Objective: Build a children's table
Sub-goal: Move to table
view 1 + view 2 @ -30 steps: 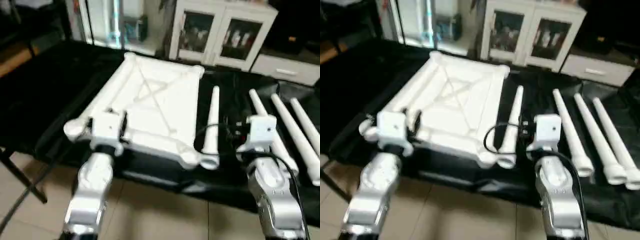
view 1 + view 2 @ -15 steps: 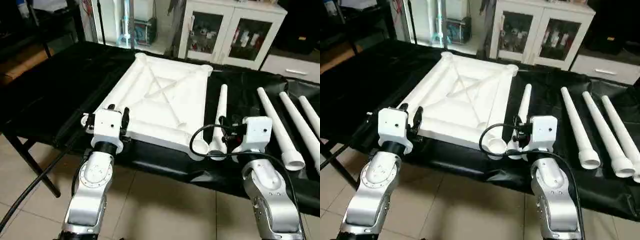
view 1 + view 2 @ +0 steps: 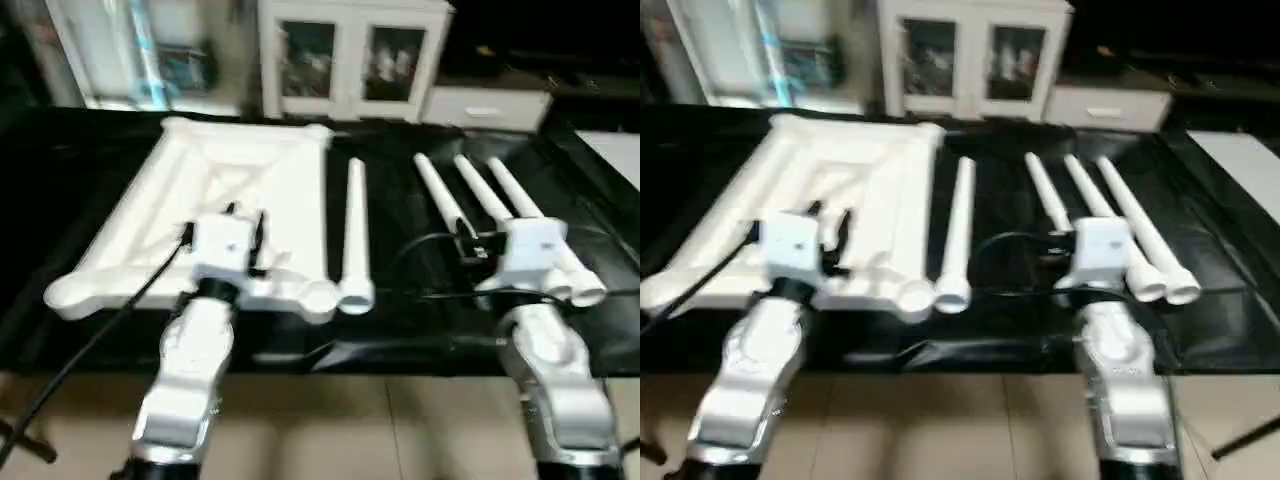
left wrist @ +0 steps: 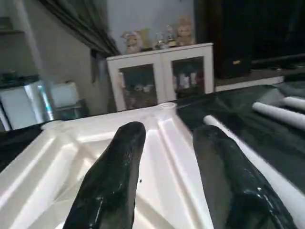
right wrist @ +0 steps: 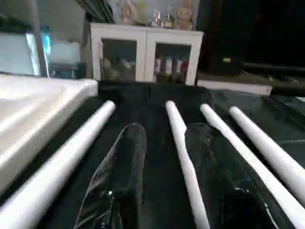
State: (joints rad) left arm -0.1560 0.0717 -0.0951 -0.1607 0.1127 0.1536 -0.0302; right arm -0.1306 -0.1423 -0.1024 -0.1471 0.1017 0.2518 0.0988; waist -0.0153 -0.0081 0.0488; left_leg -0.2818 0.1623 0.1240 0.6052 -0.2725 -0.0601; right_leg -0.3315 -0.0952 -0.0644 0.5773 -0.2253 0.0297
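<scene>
Leftmost, lying on the black-covered table [image 3: 90,150]: the white tabletop [image 3: 200,200], underside up, X-ribs showing, round sockets at the corners, near corner socket [image 3: 318,300] jutting toward the table's front edge. Over its near rim, hovering: the left claw [image 4: 164,157], black fingers [image 4: 119,167] parted to a moderate gap, nothing between them, ribbed plastic showing through the gap; white wrist block [image 3: 224,245] just above the tabletop's front rail, silver forearm [image 3: 190,370] rising from below, black cable [image 3: 90,350] trailing off toward the lower left. Just beside the tabletop's right edge, apart from it by a narrow strip of black cloth: a single white leg [image 3: 354,235], lying lengthwise, wide open end nearest the table's front edge, narrow end pointing away toward the cabinet. Further right, well apart from that one: three more legs [image 3: 480,195] lying side by side, fanning slightly, wide ends nearest. Above the near part of these three, hanging: the right claw [image 5: 164,157], fingers [image 5: 217,171] parted somewhat narrower than the left pair, empty, one leg [image 5: 183,148] visible on the cloth through the gap, untouched. White wrist block [image 3: 535,250] covering the legs' near stretch, looped black cable [image 3: 420,250] beside it. Behind the table: a white glass-door cabinet [image 3: 350,55].
</scene>
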